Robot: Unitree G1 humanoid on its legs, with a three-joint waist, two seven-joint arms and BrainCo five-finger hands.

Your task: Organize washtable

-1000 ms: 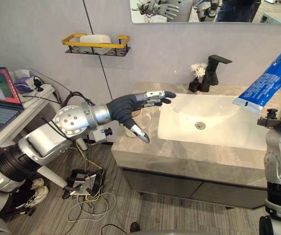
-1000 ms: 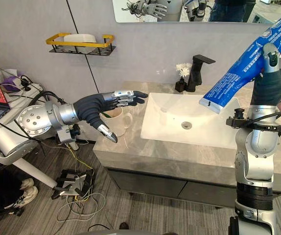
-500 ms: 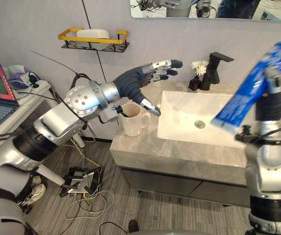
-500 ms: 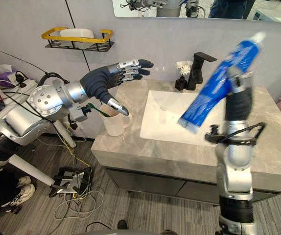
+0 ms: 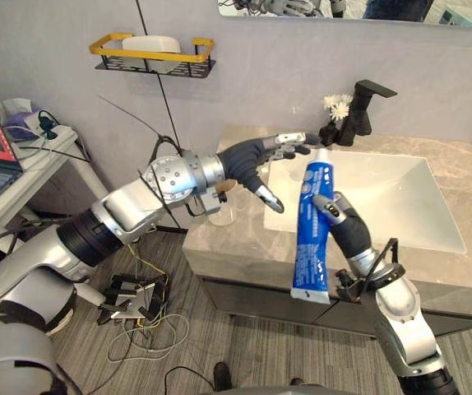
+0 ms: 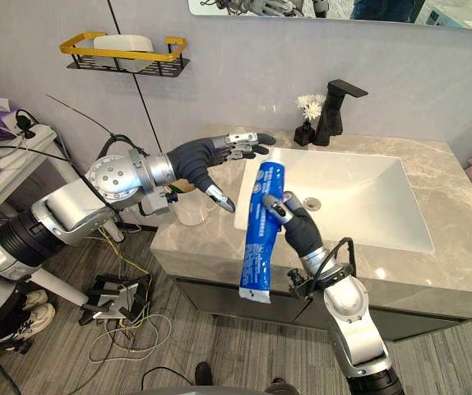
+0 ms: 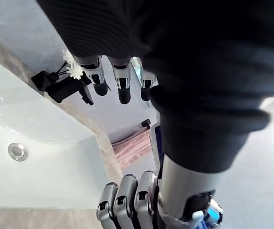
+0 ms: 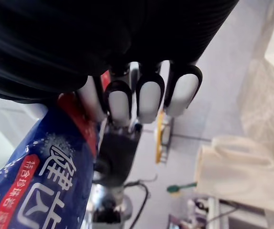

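at near table (image 5: 244, 247) edge: right robot hand (image 5: 339, 226) grips toothpaste tube (image 5: 308, 247)
left robot hand (image 5: 251, 156): wide, above cup (image 6: 191, 214)
risk: grip near middle; tube may slip to floor (image 5: 244, 354)

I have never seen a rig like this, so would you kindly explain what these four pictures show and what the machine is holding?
This is a humanoid robot with two arms, standing at a washtable. The two wide pictures come from a stereo camera on its head, looking down. The two close ones come from a camera on each wrist, looking along that hand.

The left hand is open, stretched out above the counter near a cup. The right hand is shut on a blue tube, held roughly upright, cap end up, in front of the basin.

At the back of the counter stand a black tap and small white flowers. On the wall hangs a shelf with soap.
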